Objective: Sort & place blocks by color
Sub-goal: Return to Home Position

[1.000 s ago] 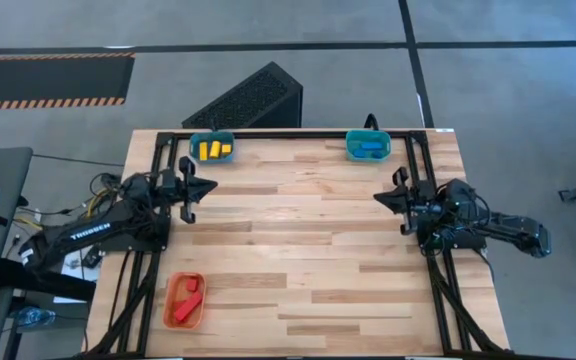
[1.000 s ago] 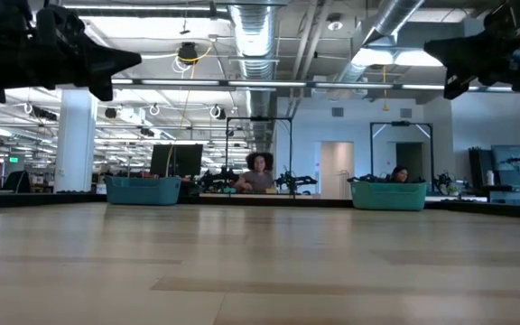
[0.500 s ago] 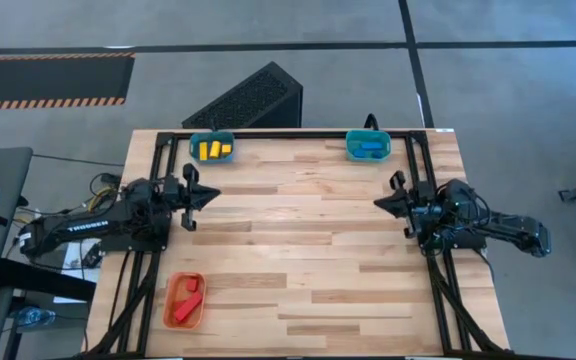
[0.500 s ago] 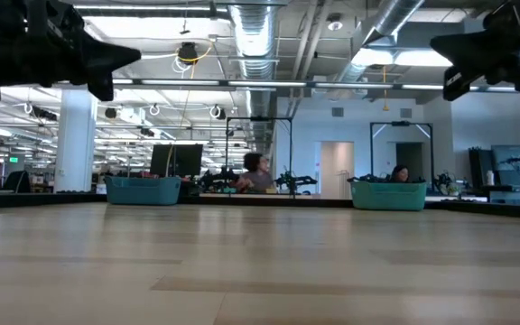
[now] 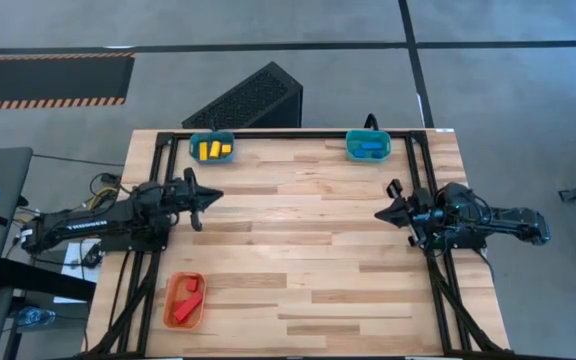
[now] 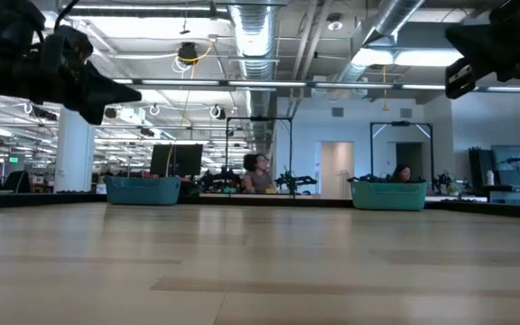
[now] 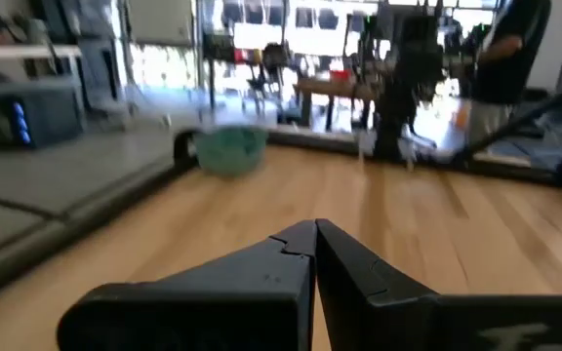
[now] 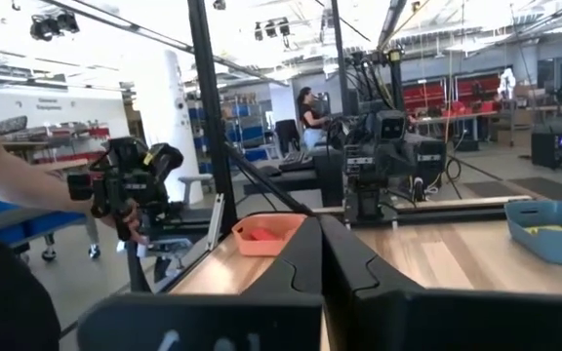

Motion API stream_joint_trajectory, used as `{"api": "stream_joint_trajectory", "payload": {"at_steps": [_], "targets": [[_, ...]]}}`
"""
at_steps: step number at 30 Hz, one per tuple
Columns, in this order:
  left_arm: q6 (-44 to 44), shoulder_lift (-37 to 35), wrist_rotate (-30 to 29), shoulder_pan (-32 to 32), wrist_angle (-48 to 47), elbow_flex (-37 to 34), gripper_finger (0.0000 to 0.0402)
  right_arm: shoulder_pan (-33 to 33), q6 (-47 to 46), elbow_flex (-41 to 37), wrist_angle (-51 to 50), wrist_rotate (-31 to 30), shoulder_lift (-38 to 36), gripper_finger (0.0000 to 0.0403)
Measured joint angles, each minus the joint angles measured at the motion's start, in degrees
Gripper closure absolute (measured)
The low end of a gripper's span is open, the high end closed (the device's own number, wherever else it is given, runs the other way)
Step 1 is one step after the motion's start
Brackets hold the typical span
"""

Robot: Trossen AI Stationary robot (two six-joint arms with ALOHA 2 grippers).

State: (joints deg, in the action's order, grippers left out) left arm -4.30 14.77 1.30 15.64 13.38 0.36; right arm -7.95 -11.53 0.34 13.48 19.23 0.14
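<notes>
The blocks lie sorted in three trays. Yellow blocks [image 5: 213,150] sit in a teal tray [image 5: 194,146] at the far left. Blue blocks [image 5: 370,144] fill a second teal tray [image 5: 351,150] at the far right. Red blocks [image 5: 185,297] lie in an orange tray [image 5: 173,320] at the near left. My left gripper [image 5: 215,196] hovers over the table's left part with shut fingers [image 7: 315,230] and holds nothing. My right gripper [image 5: 378,213] hovers over the right part, also shut [image 8: 318,222] and holding nothing. Both point toward the table's middle.
A black frame [image 5: 268,133] runs along the far edge and down both sides. The right wrist view shows the orange tray [image 8: 266,232], the yellow blocks' tray [image 8: 554,226], and a person's arm [image 8: 27,185]. People [image 6: 255,171] sit in the room beyond the table.
My left gripper has moved a little toward the near edge and tipped its fingertips downward as the arm stretched flatter. My right gripper has also shifted slightly toward the near edge. Both have stayed shut. The blocks and trays have kept their places.
</notes>
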Motion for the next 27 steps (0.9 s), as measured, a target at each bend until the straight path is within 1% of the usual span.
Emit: {"api": "stream_joint_trajectory", "payload": {"at_steps": [2, 3, 6, 9, 11, 12, 14, 19, 21, 23, 27], "targets": [[-1.4, -1.1, -0.1, -0.1, -2.4, 0.0, 0.0401, 0.0, 0.0, 0.0, -0.6, 0.1, 0.0, 0.0396], [-2.5, -1.9, -0.5, -0.1, -2.0, 0.0, 0.0401, 0.0, 0.0, 0.0, -1.0, 0.1, 0.0, 0.0397], [-3.5, -5.5, -0.6, -0.1, 2.2, 0.2, 0.0401, 0.1, -0.1, 0.0, -2.0, 0.4, 0.0, 0.0398], [-1.8, -10.6, -1.0, -0.1, -1.3, 0.6, 0.0401, 0.1, 0.0, 0.0, -2.0, 1.6, 0.0, 0.0396], [-2.6, -14.3, -2.2, -0.3, -3.6, 0.3, 0.0401, 0.1, 0.0, 0.0, -2.6, 1.9, 0.0, 0.0394], [-3.8, -14.9, -2.8, -0.3, -3.6, 0.0, 0.0401, 0.1, 0.0, 0.0, -3.0, 1.9, 0.0, 0.0394], [-5.6, -14.5, -3.2, -0.8, -5.9, 0.1, 0.0401, 0.2, 1.5, 0.0, -3.5, 1.9, 0.0, 0.0394], [-3.9, -13.3, -3.2, -3.0, -3.2, 0.1, 0.0401, 0.8, 7.6, 0.0, -5.1, 1.6, 0.0, 0.0398], [-2.5, -13.3, -1.7, -3.9, -1.6, 0.1, 0.0401, 0.4, 8.5, 0.0, -5.2, 1.4, 0.3, 0.0397], [-1.7, -13.4, -0.2, -4.6, -1.9, 0.0, 0.0401, -0.1, 8.9, 0.0, -5.5, 1.2, 0.1, 0.0395], [-1.5, -13.3, -2.2, -5.7, -1.7, 0.0, 0.0401, -1.0, 13.1, -0.1, -5.1, 1.2, 0.1, 0.0393]]}}
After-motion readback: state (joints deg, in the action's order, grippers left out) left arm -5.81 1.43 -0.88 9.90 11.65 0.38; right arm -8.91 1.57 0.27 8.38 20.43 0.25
